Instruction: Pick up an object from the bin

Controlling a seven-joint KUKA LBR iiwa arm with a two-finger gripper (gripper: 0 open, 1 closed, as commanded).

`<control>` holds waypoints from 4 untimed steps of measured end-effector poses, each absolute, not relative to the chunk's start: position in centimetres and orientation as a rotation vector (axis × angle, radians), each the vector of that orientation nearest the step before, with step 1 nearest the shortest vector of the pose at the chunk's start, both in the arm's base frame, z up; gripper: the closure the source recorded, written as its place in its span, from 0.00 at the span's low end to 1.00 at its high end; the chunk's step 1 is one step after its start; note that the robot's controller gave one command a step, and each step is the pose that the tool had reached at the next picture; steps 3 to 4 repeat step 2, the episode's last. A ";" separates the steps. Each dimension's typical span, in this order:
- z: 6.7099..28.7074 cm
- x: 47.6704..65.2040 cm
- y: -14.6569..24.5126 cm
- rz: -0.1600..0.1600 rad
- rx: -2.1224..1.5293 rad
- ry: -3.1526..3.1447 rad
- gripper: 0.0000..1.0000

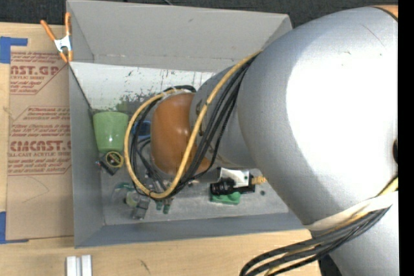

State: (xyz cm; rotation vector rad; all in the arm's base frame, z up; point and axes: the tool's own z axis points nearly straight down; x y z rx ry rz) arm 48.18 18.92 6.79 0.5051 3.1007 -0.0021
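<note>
1. Bin (84,203): grey metal with sloping walls and a scuffed floor, holding a few small loose things.
2. Arm (323,119): a large silver body, reaching in from the right and covering the right part of the bin.
3. Orange cover (169,132): a rounded wrist part, sitting over the middle of the floor. Black and yellow cables (139,119) are looping around its left side.
4. Gripper (147,189): hanging low beneath the orange cover, over the front-left part of the floor. The cables are masking it, so I cannot tell whether it is wide, narrow or holding anything.
5. Small green and grey bits (137,201): lying on the front-left floor, nearest to the gripper and just beside it. I cannot tell whether it is touching them.
6. Pale green cup (110,128): resting near the left wall, just left of the cables.
7. Dark round ring (111,159): lying just in front of the pale green cup, near the left wall.
8. Green, black and white piece (229,191): lying on the front floor, to the right of the gripper and just beside the arm.
</note>
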 end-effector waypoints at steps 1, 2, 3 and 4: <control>17.9 48.3 19.0 0.006 0.503 3.095 1.00; 19.8 48.4 19.0 0.002 0.502 3.099 1.00; 19.8 48.4 19.0 0.002 0.502 3.099 1.00; 19.8 48.4 19.0 0.002 0.502 3.099 1.00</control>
